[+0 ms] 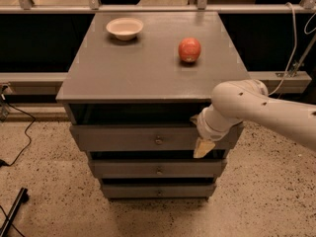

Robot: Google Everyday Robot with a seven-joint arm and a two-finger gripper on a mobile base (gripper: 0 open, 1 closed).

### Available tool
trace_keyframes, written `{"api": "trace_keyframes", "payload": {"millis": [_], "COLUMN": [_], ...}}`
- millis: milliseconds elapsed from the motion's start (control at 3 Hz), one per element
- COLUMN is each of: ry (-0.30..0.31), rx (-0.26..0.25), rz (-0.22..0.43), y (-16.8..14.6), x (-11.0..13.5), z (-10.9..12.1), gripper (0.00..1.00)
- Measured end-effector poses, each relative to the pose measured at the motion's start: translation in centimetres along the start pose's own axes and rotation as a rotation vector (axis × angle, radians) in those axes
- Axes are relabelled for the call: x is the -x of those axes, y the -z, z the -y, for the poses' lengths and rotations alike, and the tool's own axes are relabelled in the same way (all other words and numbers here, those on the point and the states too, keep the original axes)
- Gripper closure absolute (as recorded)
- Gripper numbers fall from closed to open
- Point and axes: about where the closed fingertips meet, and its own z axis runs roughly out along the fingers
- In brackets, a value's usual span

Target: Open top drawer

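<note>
The top drawer [123,138] is the widest of three grey drawers in a grey cabinet, with a small round knob [158,141] at the centre of its front. A dark gap shows between its front and the cabinet top [143,73]. My gripper [203,148], cream-coloured and pointing down at the end of a white arm [247,107], hangs in front of the right end of the top drawer's front, to the right of the knob. It covers that part of the front.
Two narrower drawers, middle [128,169] and bottom [128,190], sit below. A cream bowl [124,27] and a red apple [189,50] rest on the cabinet top. A black cable [19,147] and a dark bar [12,214] lie on the speckled floor at left.
</note>
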Motion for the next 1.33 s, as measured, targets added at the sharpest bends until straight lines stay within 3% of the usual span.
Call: {"api": "trace_keyframes", "payload": {"millis": [667, 1000, 1333], "ry": [-0.002, -0.011, -0.044], "rx": [0.022, 0.015, 0.044], "rz": [0.015, 0.041, 0.064], "y": [1.3, 3.1, 4.6], "x": [0.1, 0.7, 1.7], "z": [-2.7, -5.2, -9.7], "gripper": [0.29, 0.25, 0.21]}}
